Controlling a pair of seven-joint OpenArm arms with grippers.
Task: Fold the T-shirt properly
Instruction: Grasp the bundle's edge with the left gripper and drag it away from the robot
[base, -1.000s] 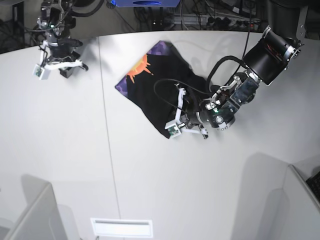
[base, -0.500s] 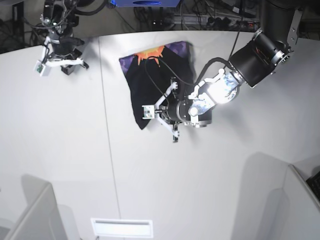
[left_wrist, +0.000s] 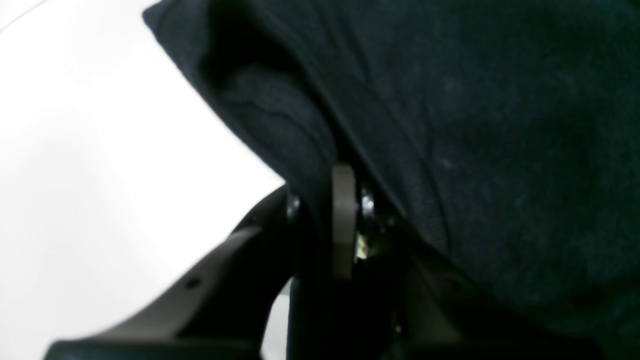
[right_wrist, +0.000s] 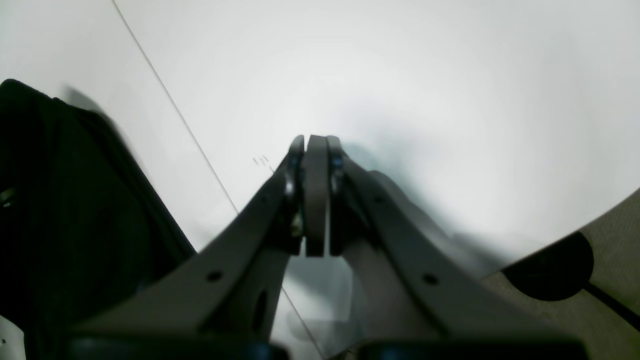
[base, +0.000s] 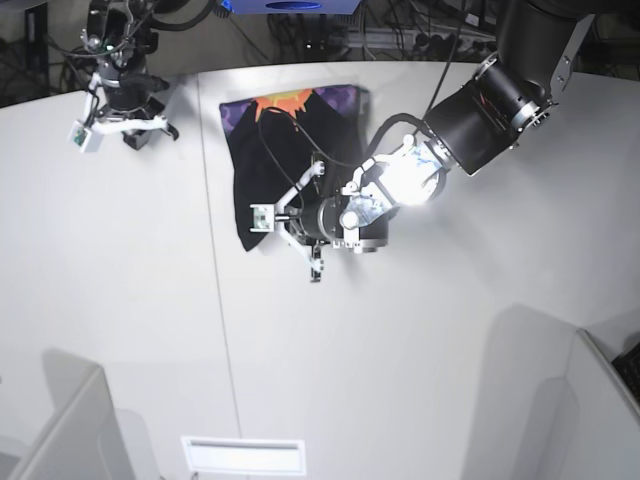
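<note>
The black T-shirt (base: 275, 150) lies bunched at the back middle of the white table, with its purple and orange print (base: 290, 102) showing along the far edge. My left gripper (base: 266, 230) is at the right part of the shirt's near edge. In the left wrist view the left gripper (left_wrist: 330, 200) is shut on a fold of the black T-shirt (left_wrist: 475, 150), which drapes over and hides one finger. My right gripper (base: 125, 130) hovers over the table's far-left corner, away from the shirt. It is shut and empty in its wrist view (right_wrist: 316, 150).
A seam (base: 215, 260) runs front to back across the table (base: 400, 350), just left of the shirt. Grey partitions stand at the near left (base: 60, 430) and near right (base: 600, 400). A dark blurred mass (right_wrist: 60, 210) fills the left of the right wrist view.
My left gripper has moved left across the table, pulling the shirt's near corner with it. The shirt has swung and shifted toward the seam. The right arm has barely moved.
</note>
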